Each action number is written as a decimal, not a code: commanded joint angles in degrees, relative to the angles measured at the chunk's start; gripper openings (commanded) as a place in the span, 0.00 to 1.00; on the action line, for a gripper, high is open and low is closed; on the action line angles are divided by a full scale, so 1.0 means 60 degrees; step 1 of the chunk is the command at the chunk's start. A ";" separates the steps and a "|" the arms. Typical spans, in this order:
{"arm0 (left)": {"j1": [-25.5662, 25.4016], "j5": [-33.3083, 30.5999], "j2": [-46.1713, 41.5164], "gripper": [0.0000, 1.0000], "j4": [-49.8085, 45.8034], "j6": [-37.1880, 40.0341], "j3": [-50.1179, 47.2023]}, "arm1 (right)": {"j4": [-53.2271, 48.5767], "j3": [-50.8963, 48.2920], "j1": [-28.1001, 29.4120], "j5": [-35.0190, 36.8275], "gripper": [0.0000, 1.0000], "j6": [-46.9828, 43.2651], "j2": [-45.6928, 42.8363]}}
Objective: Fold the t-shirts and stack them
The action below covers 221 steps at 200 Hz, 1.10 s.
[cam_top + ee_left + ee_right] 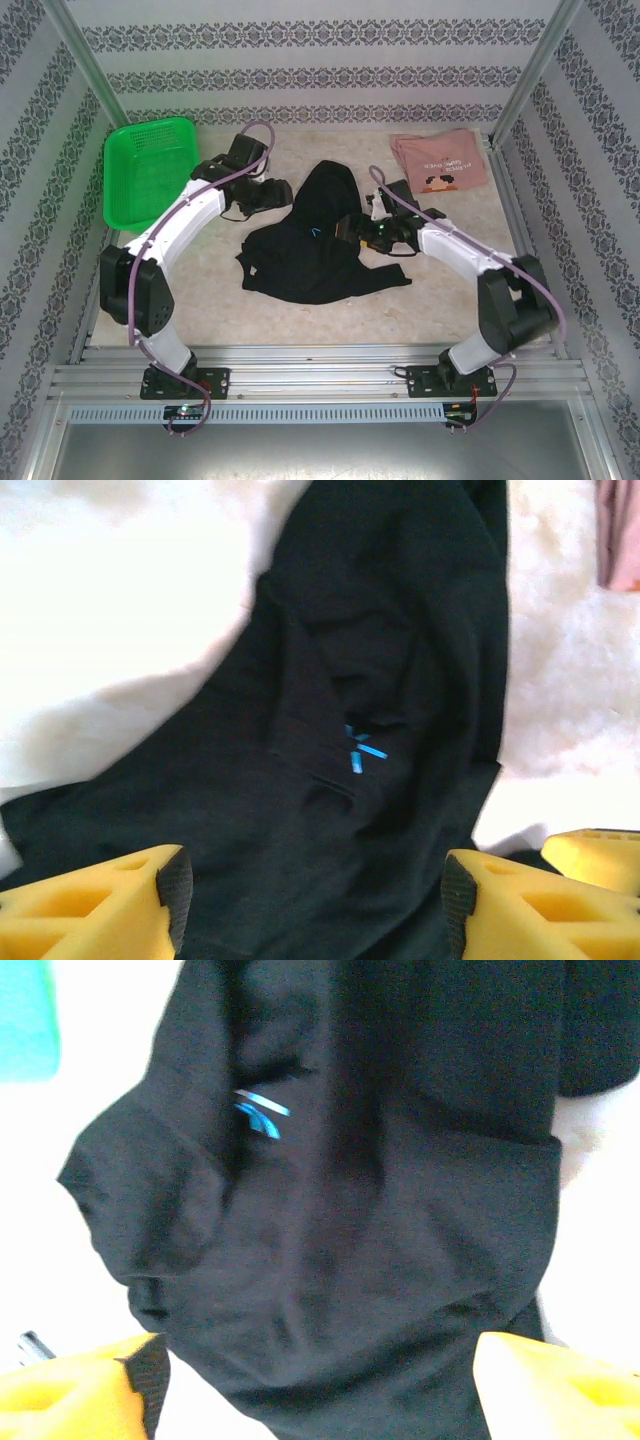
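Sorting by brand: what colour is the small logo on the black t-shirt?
Blue logo on the black t-shirt; right wrist view shows it best.

No wording is legible. The black t-shirt (pixel 400 630) bears a small blue logo mark (pixel 362 748) without letters, just ahead of the left gripper (pixel 315 895) jaws and ahead-left of the right gripper (pixel 320 1375) jaws. The white text on the pink t-shirt (pixel 440 160) is too small to read.

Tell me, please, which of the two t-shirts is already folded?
The dusty-pink t-shirt at the far right is folded into a neat flat rectangle, whereas the black t-shirt lies crumpled and spread out in the centre.
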 commanded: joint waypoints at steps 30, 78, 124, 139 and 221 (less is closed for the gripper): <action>-0.0744 0.0873 -0.2030 0.65 0.0651 -0.2376 -0.2919 | 0.0183 -0.0587 -0.0352 -0.0096 0.95 -0.1274 -0.1914; -0.1614 0.0092 -0.3403 0.62 0.3791 -0.4803 -0.6126 | 0.0236 -0.0944 -0.0919 -0.0776 0.98 -0.1344 -0.2309; -0.1939 -0.1470 -0.2405 0.59 0.5706 -0.4727 -0.6649 | 0.0227 -0.0871 -0.1362 -0.1283 0.98 -0.1359 -0.2280; -0.1985 -0.1717 -0.1956 0.58 0.5666 -0.4568 -0.6436 | 0.0173 -0.0856 -0.1434 -0.1362 0.98 -0.1398 -0.2280; -0.2046 -0.2048 -0.0948 0.53 0.6308 -0.4507 -0.6072 | 0.0214 -0.1061 -0.1638 -0.1422 0.98 -0.1304 -0.2409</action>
